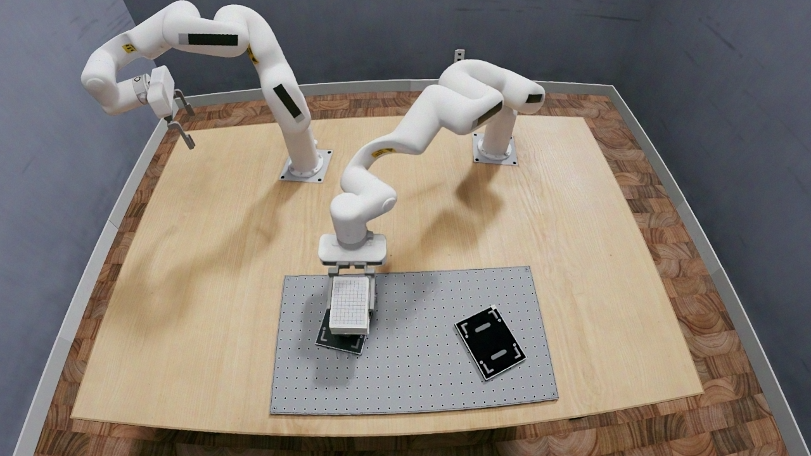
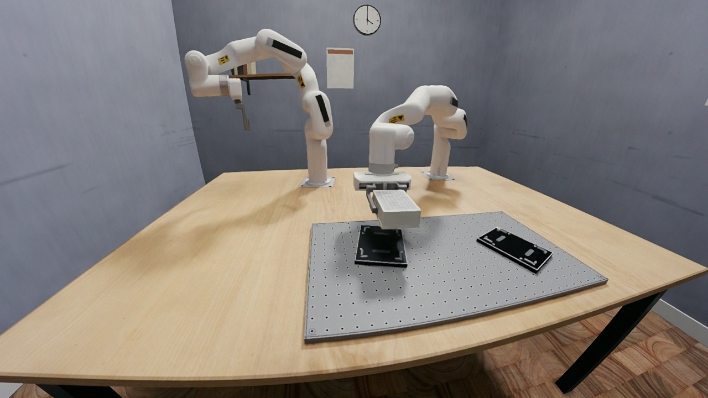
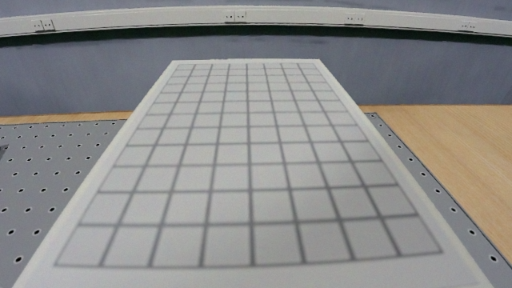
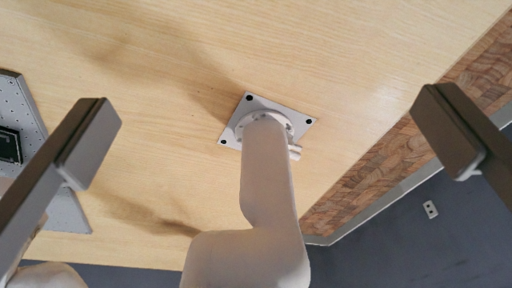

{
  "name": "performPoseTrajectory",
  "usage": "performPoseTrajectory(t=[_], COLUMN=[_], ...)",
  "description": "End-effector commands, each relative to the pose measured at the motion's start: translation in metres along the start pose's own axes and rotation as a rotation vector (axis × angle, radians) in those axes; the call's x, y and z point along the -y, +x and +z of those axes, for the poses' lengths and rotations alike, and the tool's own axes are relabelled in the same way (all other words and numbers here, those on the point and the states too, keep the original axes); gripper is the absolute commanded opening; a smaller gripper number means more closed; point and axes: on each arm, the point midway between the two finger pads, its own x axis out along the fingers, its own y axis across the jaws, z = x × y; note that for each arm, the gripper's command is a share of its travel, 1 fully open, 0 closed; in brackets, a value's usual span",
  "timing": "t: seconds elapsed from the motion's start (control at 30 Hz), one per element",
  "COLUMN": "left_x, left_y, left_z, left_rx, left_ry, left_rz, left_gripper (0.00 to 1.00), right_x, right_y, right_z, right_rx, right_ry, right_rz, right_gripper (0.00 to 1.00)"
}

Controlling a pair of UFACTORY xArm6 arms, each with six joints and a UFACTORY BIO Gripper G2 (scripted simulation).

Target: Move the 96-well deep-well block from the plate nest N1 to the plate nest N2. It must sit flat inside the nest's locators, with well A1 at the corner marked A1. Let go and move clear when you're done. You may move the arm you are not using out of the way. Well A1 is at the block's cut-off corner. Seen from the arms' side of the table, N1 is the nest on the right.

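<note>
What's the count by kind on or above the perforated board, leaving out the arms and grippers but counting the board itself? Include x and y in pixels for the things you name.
Deep-well block (image 1: 349,303) (image 2: 398,211) (image 3: 248,160): 1
Plate nests (image 1: 340,342) (image 1: 489,340) (image 2: 380,243) (image 2: 514,246) (image 4: 9,147): 2
Perforated board (image 1: 414,346) (image 2: 445,277) (image 3: 33,172) (image 4: 68,216): 1
Total: 4

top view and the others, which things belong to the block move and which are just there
Part of the job:
- deep-well block, held above N1
- left gripper, shut on it
- N1, source
- N2, destination
- perforated board, under both nests

Just there:
- right gripper, open, empty
- wall clock
- wall sheet
- shelf
</note>
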Motion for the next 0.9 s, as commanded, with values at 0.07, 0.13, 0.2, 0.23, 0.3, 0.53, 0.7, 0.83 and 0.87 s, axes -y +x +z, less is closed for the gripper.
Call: performPoseTrajectory(t=[0.07, 0.13, 0.2, 0.23, 0.3, 0.53, 0.7, 0.83, 0.87], left_x=[-0.023, -0.030, -0.030, -0.033, -0.040, -0.063, -0.079, -0.086, -0.089], left_y=[0.006, 0.007, 0.007, 0.008, 0.009, 0.013, 0.016, 0.017, 0.018], left_z=[0.004, 0.004, 0.004, 0.004, 0.004, 0.004, 0.004, 0.004, 0.004], left_rx=[0.005, 0.005, 0.005, 0.005, 0.005, 0.005, 0.005, 0.005, 0.005], left_ry=[0.002, 0.002, 0.002, 0.002, 0.002, 0.002, 0.002, 0.002, 0.002], left_rz=[0.252, 0.319, 0.319, 0.352, 0.419, 0.421, 0.421, 0.421, 0.421], left_gripper=[0.00, 0.00, 0.00, 0.00, 0.00, 0.00, 0.00, 0.00, 0.00], right_x=[0.000, 0.000, 0.000, 0.000, 0.000, 0.000, 0.000, 0.000, 0.000], right_y=[-0.001, -0.001, -0.001, -0.001, -0.001, -0.001, -0.001, -0.001, -0.001], right_z=[0.000, 0.000, 0.000, 0.000, 0.000, 0.000, 0.000, 0.000, 0.000], right_rx=[0.003, 0.003, 0.003, 0.003, 0.003, 0.003, 0.003, 0.003, 0.003], right_ry=[0.000, 0.000, 0.000, 0.000, 0.000, 0.000, 0.000, 0.000, 0.000], right_rz=[0.000, 0.000, 0.000, 0.000, 0.000, 0.000, 0.000, 0.000, 0.000], right_gripper=[1.00, 1.00, 1.00, 1.00, 1.00, 1.00, 1.00, 1.00, 1.00])
